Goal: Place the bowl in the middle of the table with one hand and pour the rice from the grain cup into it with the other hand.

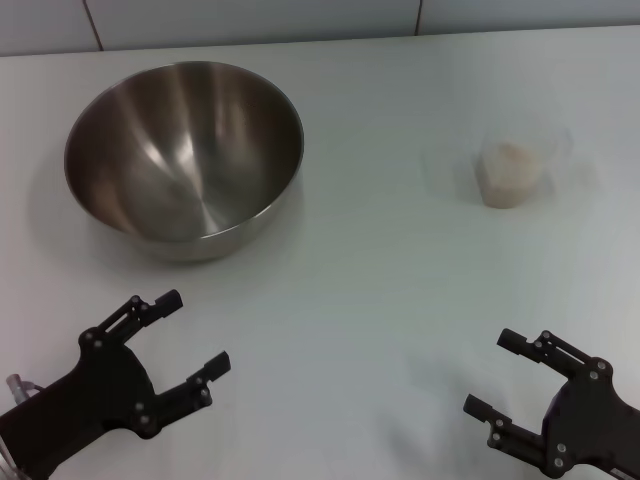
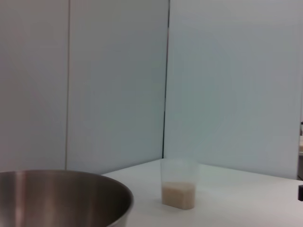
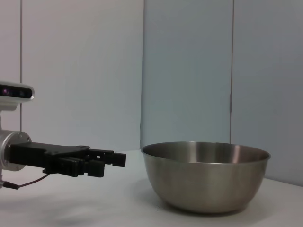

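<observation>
The steel bowl (image 1: 185, 155) stands upright and empty at the far left of the white table (image 1: 380, 290); it also shows in the left wrist view (image 2: 61, 198) and in the right wrist view (image 3: 206, 175). The clear grain cup (image 1: 512, 165) stands upright at the far right with rice (image 1: 510, 172) in its lower part; it also shows in the left wrist view (image 2: 179, 184). My left gripper (image 1: 197, 330) is open and empty at the near left, short of the bowl; it also shows in the right wrist view (image 3: 116, 158). My right gripper (image 1: 492, 375) is open and empty at the near right.
A pale panelled wall (image 1: 300, 20) runs behind the table's far edge. Bare tabletop lies between the bowl and the cup.
</observation>
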`<state>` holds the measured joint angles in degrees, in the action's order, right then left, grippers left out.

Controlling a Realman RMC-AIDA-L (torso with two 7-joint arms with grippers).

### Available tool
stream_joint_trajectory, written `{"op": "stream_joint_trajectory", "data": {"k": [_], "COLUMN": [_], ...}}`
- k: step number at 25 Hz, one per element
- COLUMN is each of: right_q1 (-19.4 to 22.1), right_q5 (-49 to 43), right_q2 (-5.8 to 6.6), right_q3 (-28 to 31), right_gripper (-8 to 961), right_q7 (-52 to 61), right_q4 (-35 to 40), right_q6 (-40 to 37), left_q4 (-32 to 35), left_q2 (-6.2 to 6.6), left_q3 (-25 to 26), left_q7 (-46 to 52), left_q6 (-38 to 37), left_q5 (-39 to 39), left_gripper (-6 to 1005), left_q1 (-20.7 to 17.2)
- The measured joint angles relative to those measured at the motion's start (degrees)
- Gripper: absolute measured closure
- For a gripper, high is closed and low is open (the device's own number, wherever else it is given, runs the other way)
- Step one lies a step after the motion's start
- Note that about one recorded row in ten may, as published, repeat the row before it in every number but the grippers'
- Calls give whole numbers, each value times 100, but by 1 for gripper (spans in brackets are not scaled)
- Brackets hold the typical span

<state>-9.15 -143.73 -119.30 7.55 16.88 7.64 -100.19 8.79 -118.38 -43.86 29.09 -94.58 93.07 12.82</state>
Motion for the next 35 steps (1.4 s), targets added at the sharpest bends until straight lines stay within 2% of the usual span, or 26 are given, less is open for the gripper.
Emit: {"op": "stream_joint_trajectory", "data": {"k": [16, 21, 24, 28, 35], "right_q1": [-11, -58, -82, -178, -326], "right_q5": [1, 3, 3, 9, 43], "right_q2": [-6, -11, -10, -7, -6], "right_q3": [0, 0, 0, 18, 52], "right_gripper": [216, 217, 218, 220, 222], "right_q7": [-14, -35, -36, -27, -1], "right_q4": [-26, -65, -80, -105, -114], "right_q6": [0, -1, -1, 45, 173], "left_q4": [-17, -60, -39, 44, 344], "left_q2": [-1, -17, -8, 11, 13], "left_q3": [127, 837, 1063, 1850, 2398], "left_q7": [18, 246, 485, 1173, 1961], "left_q6": [-8, -167, -308, -415, -186], "left_q5": [-1, -11, -13, -18, -18], "left_gripper": [155, 159, 162, 166, 172], "left_q1": [-8, 27, 55, 222, 508]}}
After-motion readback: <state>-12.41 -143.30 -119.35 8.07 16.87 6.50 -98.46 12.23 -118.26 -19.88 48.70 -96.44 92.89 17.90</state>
